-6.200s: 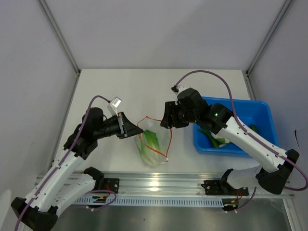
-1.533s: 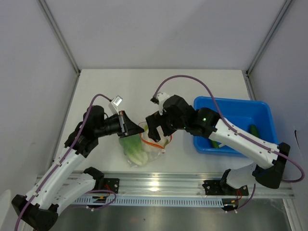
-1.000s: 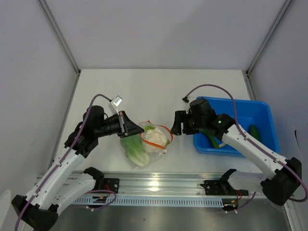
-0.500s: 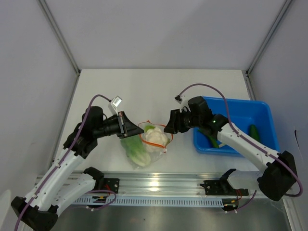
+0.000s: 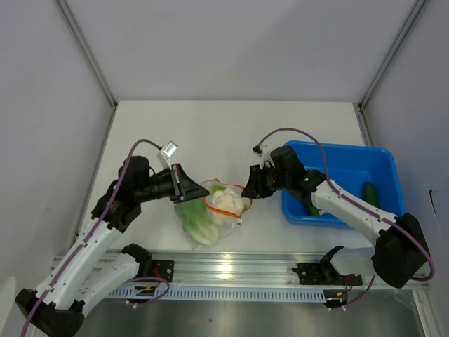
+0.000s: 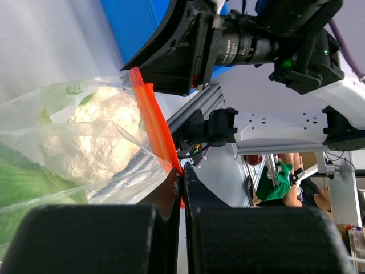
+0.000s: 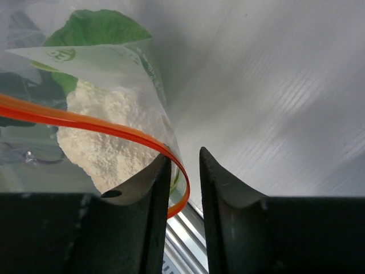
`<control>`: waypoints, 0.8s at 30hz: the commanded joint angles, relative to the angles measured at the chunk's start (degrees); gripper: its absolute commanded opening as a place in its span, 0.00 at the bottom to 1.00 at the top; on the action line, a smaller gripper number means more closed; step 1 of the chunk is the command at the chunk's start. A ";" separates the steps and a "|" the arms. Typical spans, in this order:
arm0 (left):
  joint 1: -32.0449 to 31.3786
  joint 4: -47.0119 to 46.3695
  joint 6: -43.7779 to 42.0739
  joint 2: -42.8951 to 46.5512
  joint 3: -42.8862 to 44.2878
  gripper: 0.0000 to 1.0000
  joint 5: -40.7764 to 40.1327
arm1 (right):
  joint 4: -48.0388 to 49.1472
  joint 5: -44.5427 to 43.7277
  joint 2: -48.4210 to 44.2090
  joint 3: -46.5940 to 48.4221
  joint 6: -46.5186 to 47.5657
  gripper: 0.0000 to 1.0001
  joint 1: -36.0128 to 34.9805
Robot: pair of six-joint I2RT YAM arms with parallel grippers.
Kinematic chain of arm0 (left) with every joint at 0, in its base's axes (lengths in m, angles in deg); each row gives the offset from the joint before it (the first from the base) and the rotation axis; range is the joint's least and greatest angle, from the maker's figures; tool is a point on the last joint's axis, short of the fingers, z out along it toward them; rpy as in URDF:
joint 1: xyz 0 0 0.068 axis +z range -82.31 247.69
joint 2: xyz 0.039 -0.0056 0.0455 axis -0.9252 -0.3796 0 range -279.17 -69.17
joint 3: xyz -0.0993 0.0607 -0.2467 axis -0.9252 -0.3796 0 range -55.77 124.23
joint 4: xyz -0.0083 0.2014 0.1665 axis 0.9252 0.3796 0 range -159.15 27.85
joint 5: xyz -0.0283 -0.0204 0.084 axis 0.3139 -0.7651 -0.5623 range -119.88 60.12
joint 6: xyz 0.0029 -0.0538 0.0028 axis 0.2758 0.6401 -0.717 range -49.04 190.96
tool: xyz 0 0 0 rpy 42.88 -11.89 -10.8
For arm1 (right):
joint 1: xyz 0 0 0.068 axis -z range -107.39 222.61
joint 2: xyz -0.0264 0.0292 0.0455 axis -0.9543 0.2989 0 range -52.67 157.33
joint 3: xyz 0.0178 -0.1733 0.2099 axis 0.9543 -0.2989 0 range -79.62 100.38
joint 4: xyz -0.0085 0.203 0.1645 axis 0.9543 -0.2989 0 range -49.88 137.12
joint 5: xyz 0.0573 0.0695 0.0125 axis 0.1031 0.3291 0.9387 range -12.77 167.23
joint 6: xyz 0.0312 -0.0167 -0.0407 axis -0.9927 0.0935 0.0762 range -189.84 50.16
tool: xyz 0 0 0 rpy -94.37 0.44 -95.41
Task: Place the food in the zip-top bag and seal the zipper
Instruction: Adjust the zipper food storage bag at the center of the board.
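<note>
The left jaws are pressed fully together on the end of the orange-red zipper strip (image 6: 153,128), pinching that corner of the clear crinkly plastic zip-top bag (image 5: 210,219) at the bag's 9 o'clock side. The right jaws stand a narrow gap apart at the bag's 2 o'clock corner. In the right wrist view the strip's loop curls against the inner edge of one jaw while the other jaw stands clear of it, so nothing is clamped there. The bag lies on the white counter (image 5: 224,133) between the two arms, near the counter's 6 o'clock edge, its mouth pointing toward 12 o'clock and drawn out between the two sets of jaws. Inside it a leafy green vegetable with a pale stalk (image 5: 195,225) fills the 7 o'clock end, and a white lumpy piece (image 5: 226,202) sits just under the zipper strip; in the left wrist view the strip stands apart above this piece, so the mouth is not sealed there. At the bag's 3 o'clock, apart from it, stands the blue rectangular plastic bin (image 5: 344,149), with dark long green pieces (image 5: 370,193) inside, one at its 3 o'clock wall and others partly hidden under the right arm (image 5: 354,210). An aluminium rail (image 5: 231,270) runs along the counter's 6 o'clock edge.
</note>
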 commanded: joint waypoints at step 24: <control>0.73 -3.44 -0.86 1.32 -6.52 0.00 0.12 | -16.47 -15.56 1.23 23.95 -6.81 0.00 -14.02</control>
